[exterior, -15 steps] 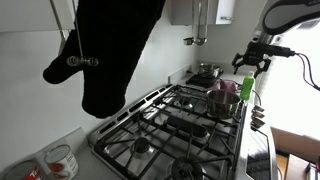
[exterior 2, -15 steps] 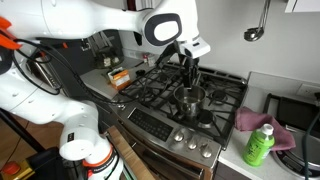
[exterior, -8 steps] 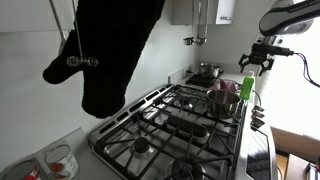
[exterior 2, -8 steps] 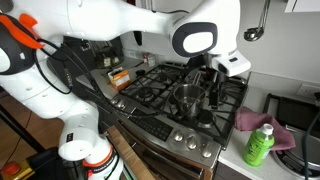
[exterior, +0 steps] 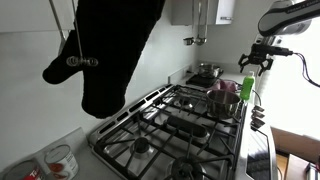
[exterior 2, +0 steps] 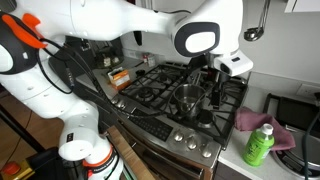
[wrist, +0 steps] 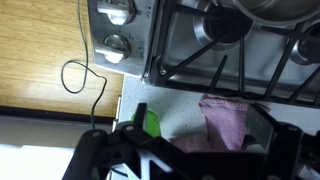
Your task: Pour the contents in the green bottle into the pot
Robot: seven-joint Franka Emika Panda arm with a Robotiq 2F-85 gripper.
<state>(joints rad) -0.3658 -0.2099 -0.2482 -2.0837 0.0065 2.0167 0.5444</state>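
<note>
Kitchen stove (exterior: 170, 125) with the pot (exterior: 222, 97) on a right-side burner.
Upright green bottle (exterior: 247, 88) stands just beside the pot, upper right; the hand (exterior: 262, 64) hovers above it, fingers spread, gripping nothing.

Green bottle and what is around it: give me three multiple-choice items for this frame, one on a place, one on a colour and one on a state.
1. Where is the green bottle? A on the counter beside the stove; B on a burner grate; C on the floor.
2. What colour is the cloth next to it? A blue; B pink; C white.
3. How is the gripper? A shut on the bottle; B open and empty; C shut on the cloth.

Answers: 1 A, it stands on the counter off the stove's edge. 2 B, the wrist view shows pink fabric beside it. 3 B, its jaws are spread above the bottle and touch nothing.
</note>
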